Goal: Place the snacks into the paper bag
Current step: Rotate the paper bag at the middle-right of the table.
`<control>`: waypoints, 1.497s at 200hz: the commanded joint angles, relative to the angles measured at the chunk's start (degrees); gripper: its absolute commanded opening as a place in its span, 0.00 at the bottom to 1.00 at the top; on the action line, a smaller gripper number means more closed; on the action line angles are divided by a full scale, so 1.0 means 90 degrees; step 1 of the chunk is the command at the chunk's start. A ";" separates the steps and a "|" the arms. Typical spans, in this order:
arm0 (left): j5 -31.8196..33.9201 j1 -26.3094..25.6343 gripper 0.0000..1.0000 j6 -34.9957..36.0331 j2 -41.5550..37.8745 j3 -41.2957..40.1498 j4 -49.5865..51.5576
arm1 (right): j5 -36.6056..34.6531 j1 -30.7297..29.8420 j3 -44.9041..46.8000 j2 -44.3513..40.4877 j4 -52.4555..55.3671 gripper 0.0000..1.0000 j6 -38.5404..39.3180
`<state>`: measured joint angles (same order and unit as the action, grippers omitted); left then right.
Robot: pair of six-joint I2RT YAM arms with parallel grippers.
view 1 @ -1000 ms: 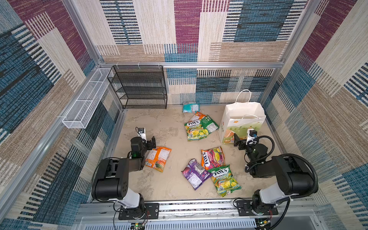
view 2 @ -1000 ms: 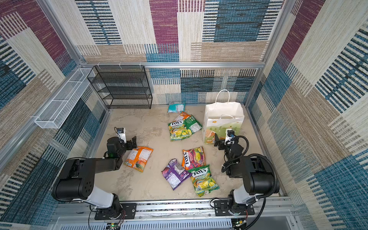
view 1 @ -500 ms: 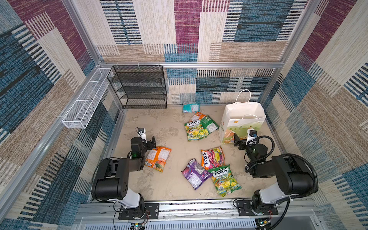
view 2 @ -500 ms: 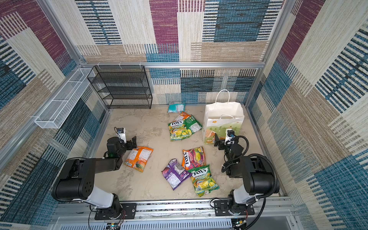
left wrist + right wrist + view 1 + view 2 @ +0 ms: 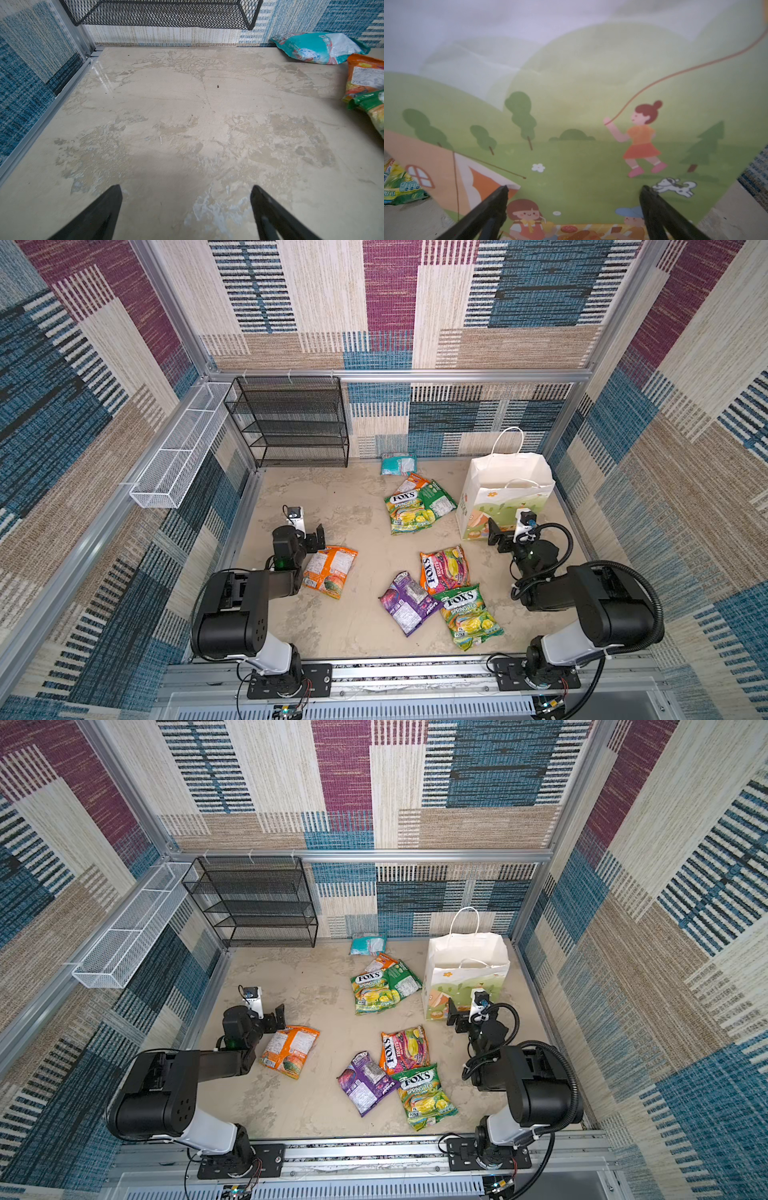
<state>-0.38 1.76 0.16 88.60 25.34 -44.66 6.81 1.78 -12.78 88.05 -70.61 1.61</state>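
Observation:
The white paper bag (image 5: 507,493) (image 5: 465,969) stands upright and open at the back right. My right gripper (image 5: 503,537) (image 5: 574,191) is open just in front of its cartoon side (image 5: 571,104), holding nothing. Snacks lie flat on the floor: an orange packet (image 5: 330,570) beside my left arm, a purple (image 5: 407,601), a pink (image 5: 444,568) and a green packet (image 5: 469,614) at the front middle, a small pile (image 5: 415,506) left of the bag, and a teal packet (image 5: 398,463) (image 5: 318,48) by the back wall. My left gripper (image 5: 309,538) (image 5: 186,191) is open over bare floor.
A black mesh rack (image 5: 291,423) (image 5: 166,12) stands against the back wall at the left. A white wire basket (image 5: 178,456) hangs on the left wall. Aluminium frame rails (image 5: 245,514) edge the floor. Bare floor (image 5: 332,497) lies between the rack and the left gripper.

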 commanded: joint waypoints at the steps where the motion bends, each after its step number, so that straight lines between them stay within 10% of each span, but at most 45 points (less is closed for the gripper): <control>1: -0.0056 0.0017 0.99 0.0037 0.0000 0.0025 -0.0040 | -0.0103 -0.0003 -0.0023 -0.0014 -0.0143 1.00 -0.0003; 27: 0.0460 0.0019 0.99 -0.0155 -0.0445 0.0039 0.0276 | -0.0352 0.0017 -0.0011 -0.0145 -0.0152 1.00 -0.0136; 54: 0.1110 -0.0033 0.99 -0.0665 -0.1857 0.0322 0.1859 | -0.0490 0.0027 -0.1044 -0.1494 0.2502 1.00 -0.0368; 127: 0.1680 0.0032 0.99 -0.6346 -0.5621 0.0897 0.6788 | -0.3120 0.0056 -0.2296 -0.4443 0.7479 1.00 -0.5107; 160: 0.0133 0.0068 0.99 -0.5409 -0.6602 0.1144 0.7063 | -0.2226 0.0056 -0.2931 -0.5336 0.8598 1.00 -0.5517; 215: -0.2071 0.0054 0.99 -0.3571 -0.5003 0.3723 0.9701 | -0.1442 0.0056 -0.4948 -0.4747 1.0621 1.00 -0.6249; 299: -0.2480 0.0029 1.00 -0.2864 -0.4780 0.3883 1.0194 | -0.0631 0.0062 -0.8445 -0.1948 1.3709 0.99 -0.7235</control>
<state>-20.86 1.98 -29.69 45.87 60.53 45.74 -1.80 2.33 -86.96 68.07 44.80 -60.40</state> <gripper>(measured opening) 0.995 0.999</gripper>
